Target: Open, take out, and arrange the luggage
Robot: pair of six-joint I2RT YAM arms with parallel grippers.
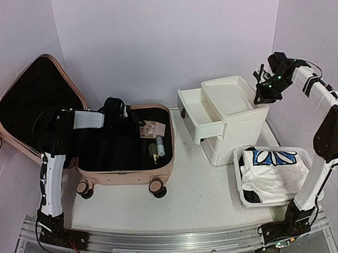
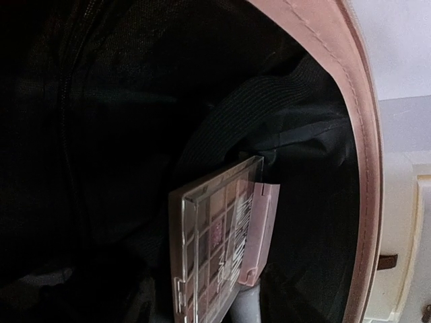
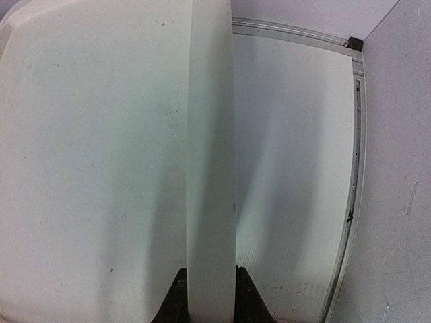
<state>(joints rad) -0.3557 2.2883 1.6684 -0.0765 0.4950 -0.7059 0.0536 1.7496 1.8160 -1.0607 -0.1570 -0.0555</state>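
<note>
Unloading step, luggage (image 1: 123,176) open: the left fingers (image 1: 128,118), about half open, hover by the palette (image 2: 215,249); next, close on it. Meanwhile the right fingers (image 3: 178,303) clamp the drawer unit (image 3: 209,134) wall.

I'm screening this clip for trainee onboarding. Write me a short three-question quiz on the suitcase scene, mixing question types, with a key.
1. True or false: the pink suitcase is closed.
2. Fill in: the eyeshadow palette lies inside the ____.
3. The right gripper clamps: A the palette, B the edge of the white drawer unit, C the suitcase lid?
Key: 1 false; 2 suitcase; 3 B.
</note>
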